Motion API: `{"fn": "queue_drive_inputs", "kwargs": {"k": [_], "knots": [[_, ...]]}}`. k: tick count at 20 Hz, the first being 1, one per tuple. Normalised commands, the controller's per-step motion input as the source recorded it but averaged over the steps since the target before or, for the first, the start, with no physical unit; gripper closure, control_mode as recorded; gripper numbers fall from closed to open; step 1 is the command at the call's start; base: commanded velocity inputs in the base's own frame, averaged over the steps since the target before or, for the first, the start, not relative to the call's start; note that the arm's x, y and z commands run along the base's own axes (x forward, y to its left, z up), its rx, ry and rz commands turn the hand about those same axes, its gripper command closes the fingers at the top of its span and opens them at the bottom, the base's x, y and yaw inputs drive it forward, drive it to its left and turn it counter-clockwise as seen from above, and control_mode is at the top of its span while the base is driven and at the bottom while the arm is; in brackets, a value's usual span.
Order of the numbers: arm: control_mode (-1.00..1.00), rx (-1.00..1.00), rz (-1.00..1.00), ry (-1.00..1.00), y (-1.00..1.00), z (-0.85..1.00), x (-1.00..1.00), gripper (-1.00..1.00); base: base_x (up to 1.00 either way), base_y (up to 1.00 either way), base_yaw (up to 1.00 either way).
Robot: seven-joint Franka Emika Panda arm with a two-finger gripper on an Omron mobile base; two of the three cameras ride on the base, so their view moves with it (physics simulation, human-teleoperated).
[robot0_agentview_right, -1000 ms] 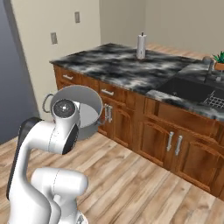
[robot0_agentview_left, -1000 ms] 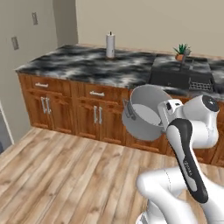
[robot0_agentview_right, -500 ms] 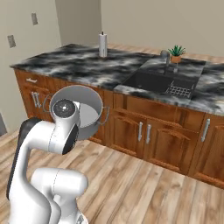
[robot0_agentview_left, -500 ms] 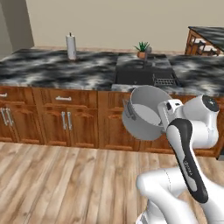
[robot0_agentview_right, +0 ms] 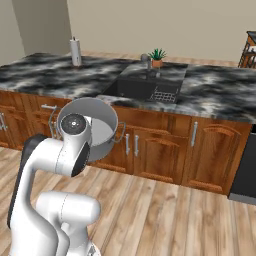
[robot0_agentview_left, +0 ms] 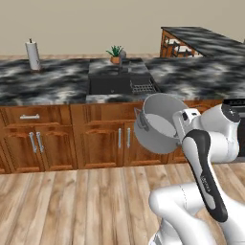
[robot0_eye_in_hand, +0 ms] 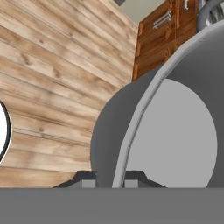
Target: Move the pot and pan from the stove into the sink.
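My arm [robot0_agentview_left: 206, 158] is shiny white and round, like fat tubes joined up. A long black strip runs along one part. One joint has a dark round cap with a small silver middle. My end effector [robot0_eye_in_hand: 110, 178] has two small dark tips.

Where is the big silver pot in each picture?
Left base view: the cylindrical silver-grey metal pot hangs right of centre, before the cabinets.
Right base view: left of centre, behind the white arm.
Hand view: its wall and rim fill the right, clamped between the fingers.
Shared landmark: the dark rectangular sink behind it.
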Motion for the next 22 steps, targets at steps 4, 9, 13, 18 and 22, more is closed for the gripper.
{"fn": "queue_drive_inputs", "kwargs": {"k": [4, 9, 13, 18, 22], "knots": [[1.00, 0.00, 0.00, 0.00, 0.00, 0.00, 0.00, 1.00, 0.00, -0.17, -0.13], [1.00, 0.00, 0.00, 0.00, 0.00, 0.00, 0.00, 1.00, 0.00, 0.14, 0.00], [1.00, 0.00, 0.00, 0.00, 0.00, 0.00, 0.00, 1.00, 0.00, 0.76, -0.02], [1.00, 0.00, 0.00, 0.00, 0.00, 0.00, 0.00, 1.00, -0.01, 0.19, 0.00], [1.00, 0.00, 0.00, 0.00, 0.00, 0.00, 0.00, 1.00, 0.09, 0.00, 0.00]]}}
